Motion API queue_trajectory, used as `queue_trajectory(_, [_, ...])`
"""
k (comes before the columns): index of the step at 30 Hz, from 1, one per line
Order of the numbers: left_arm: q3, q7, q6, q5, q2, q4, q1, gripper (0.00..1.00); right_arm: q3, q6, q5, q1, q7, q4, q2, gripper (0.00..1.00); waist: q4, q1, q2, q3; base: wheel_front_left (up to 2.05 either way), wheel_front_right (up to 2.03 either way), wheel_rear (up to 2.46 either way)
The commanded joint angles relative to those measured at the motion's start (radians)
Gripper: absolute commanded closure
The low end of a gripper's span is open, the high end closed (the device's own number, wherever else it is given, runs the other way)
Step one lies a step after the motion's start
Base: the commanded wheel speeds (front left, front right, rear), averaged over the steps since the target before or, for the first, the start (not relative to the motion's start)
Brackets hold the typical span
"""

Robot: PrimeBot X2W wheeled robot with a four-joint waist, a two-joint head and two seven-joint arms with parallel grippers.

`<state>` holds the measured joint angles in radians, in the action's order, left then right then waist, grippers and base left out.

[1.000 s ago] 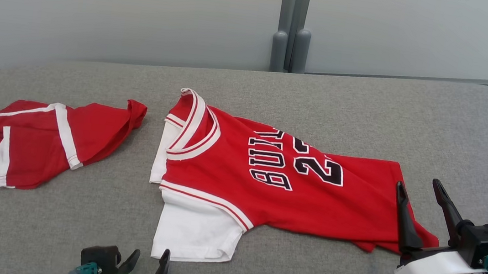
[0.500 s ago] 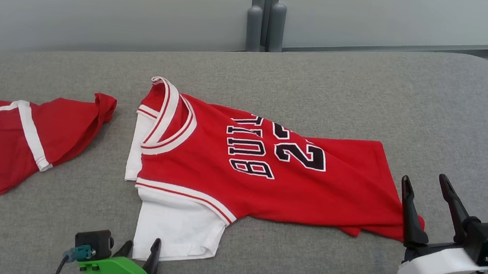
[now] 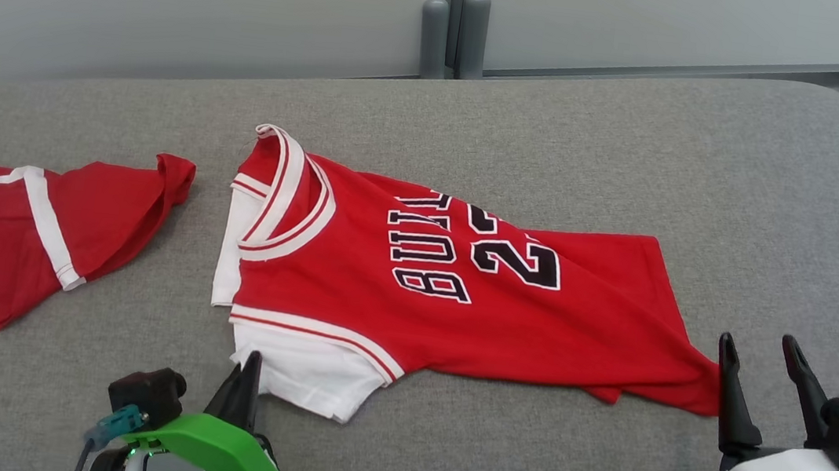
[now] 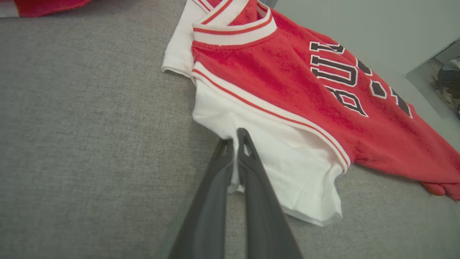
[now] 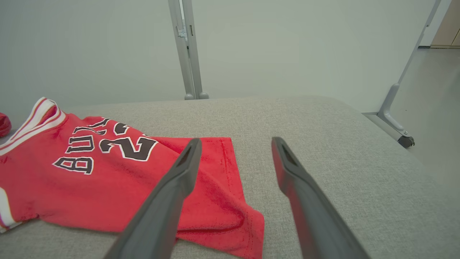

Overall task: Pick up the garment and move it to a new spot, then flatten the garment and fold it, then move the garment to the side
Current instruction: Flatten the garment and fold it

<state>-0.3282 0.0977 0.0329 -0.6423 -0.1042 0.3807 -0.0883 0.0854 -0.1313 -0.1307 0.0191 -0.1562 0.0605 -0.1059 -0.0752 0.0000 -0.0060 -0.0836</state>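
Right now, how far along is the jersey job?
Done: nothing yet; the jersey lies unfolded on the grey pad. In hand: the left gripper is shut on the white sleeve; the right gripper stands open by the hem. Left: lifting, moving, flattening, folding, setting aside.

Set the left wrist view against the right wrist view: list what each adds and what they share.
Left wrist view: the left gripper, fingers shut on the white sleeve. Right wrist view: the right gripper, fingers open near the hem corner, and a wheeled frame leg. Shared: the red jersey with black lettering on the grey table.
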Motion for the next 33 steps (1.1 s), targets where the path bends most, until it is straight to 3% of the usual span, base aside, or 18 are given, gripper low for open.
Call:
queue_trajectory(1, [0.008, 0.015, 0.005, -0.011, 0.002, -0.025, 0.012, 1.00, 0.010, 0.001, -0.013, 0.022, 0.017, 0.006, 0.003, 0.00, 0.003, 0.0000, 0.0060, 0.000, 0.00, 0.00, 0.00])
queue_trajectory(10, [0.046, 0.064, 0.056, 0.003, -0.020, -0.282, 0.068, 1.00, 0.082, 0.001, -0.040, 0.085, 0.165, 0.033, 0.038, 0.00, 0.015, 0.0000, 0.0060, -0.004, 0.00, 0.00, 0.00])
queue_trajectory(19, [0.045, 0.029, 0.107, 0.030, -0.055, -0.506, 0.128, 1.00, 0.047, 0.001, -0.090, 0.097, 0.219, 0.103, 0.050, 0.00, 0.036, 0.0000, 0.0060, -0.019, 0.00, 0.00, 0.00])
queue_trajectory(33, [0.016, -0.006, 0.132, 0.041, -0.065, -0.556, 0.177, 1.00, 0.008, 0.001, -0.148, 0.028, 0.174, 0.263, 0.054, 0.00, 0.052, 0.0000, 0.0060, -0.014, 0.00, 0.00, 0.00])
